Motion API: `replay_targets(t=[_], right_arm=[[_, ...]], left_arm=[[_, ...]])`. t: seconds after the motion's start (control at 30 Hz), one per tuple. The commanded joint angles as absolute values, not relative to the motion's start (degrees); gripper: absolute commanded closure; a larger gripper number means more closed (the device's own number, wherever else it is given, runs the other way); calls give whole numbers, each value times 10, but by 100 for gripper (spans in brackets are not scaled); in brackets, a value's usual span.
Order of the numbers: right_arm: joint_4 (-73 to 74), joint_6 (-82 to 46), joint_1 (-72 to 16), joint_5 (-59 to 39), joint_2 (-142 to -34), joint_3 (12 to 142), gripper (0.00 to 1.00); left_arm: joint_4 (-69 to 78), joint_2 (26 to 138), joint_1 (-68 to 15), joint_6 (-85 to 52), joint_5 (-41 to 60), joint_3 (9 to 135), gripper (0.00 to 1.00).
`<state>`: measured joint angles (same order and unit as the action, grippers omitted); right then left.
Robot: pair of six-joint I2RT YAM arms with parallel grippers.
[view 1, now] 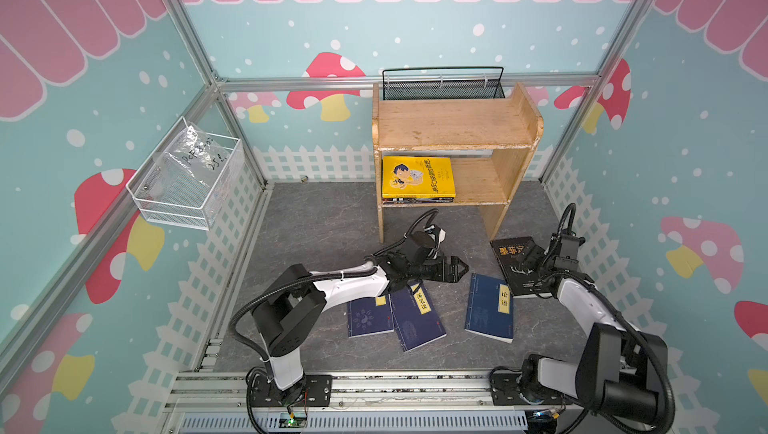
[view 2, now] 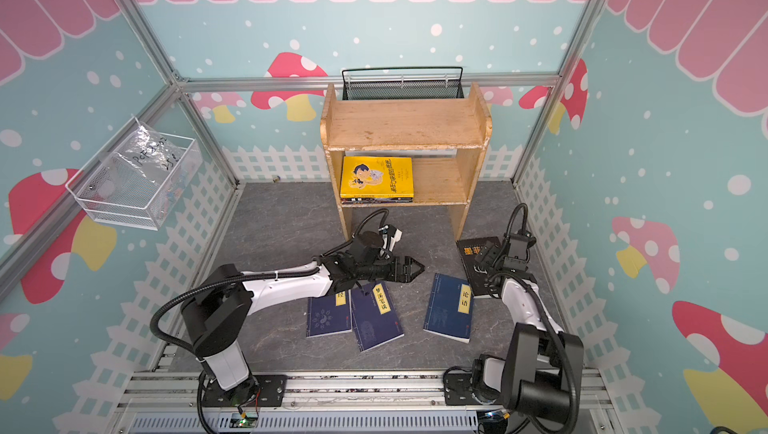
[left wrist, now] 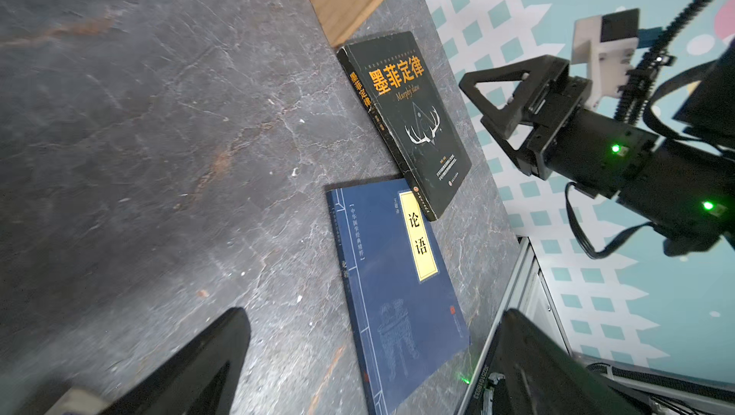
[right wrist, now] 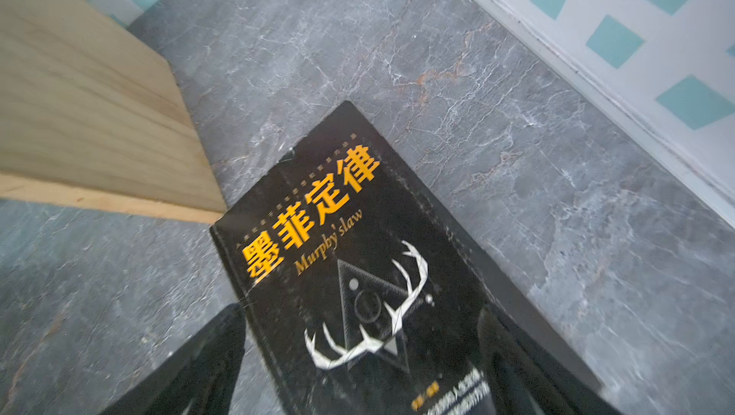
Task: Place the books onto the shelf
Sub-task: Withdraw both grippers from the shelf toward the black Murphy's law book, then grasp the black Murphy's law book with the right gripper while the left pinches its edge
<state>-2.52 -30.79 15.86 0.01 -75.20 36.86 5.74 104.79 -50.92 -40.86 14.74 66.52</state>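
The light-wood shelf [view 1: 453, 124] stands at the back, with a yellow book [view 1: 417, 176] lying on top of darker ones on its lower tier. A black book [view 1: 512, 263] with orange title lies flat on the floor by the shelf's right leg. My right gripper [view 1: 525, 255] hovers just above it, open, fingers [right wrist: 207, 353] spread to either side of the cover [right wrist: 358, 273]. Three navy books [view 1: 490, 307] [view 1: 417, 319] [view 1: 370, 317] with yellow labels lie in front. My left gripper [view 1: 461, 269] hangs open and empty above the floor, pointing at the rightmost navy book [left wrist: 397, 273].
A black mesh basket [view 1: 442, 86] sits behind the shelf top. A white wire basket [view 1: 187, 178] holding a plastic bag hangs on the left wall. The right wall [right wrist: 596, 35] runs close beside the black book. An aluminium rail [view 1: 374, 386] carries both arm bases.
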Motion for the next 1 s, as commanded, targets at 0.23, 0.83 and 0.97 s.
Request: replay_targets(t=[0.23, 0.83, 0.97], right_arm=[[18, -191, 210, -47, -910, 467, 7], [32, -144, 236, -266, -1009, 474, 14], [45, -152, 235, -290, -978, 447, 16]], left_arm=[[70, 1130, -519, -444, 150, 737, 1], [43, 1180, -520, -460, 156, 776, 1], [20, 1227, -520, -478, 147, 823, 1]])
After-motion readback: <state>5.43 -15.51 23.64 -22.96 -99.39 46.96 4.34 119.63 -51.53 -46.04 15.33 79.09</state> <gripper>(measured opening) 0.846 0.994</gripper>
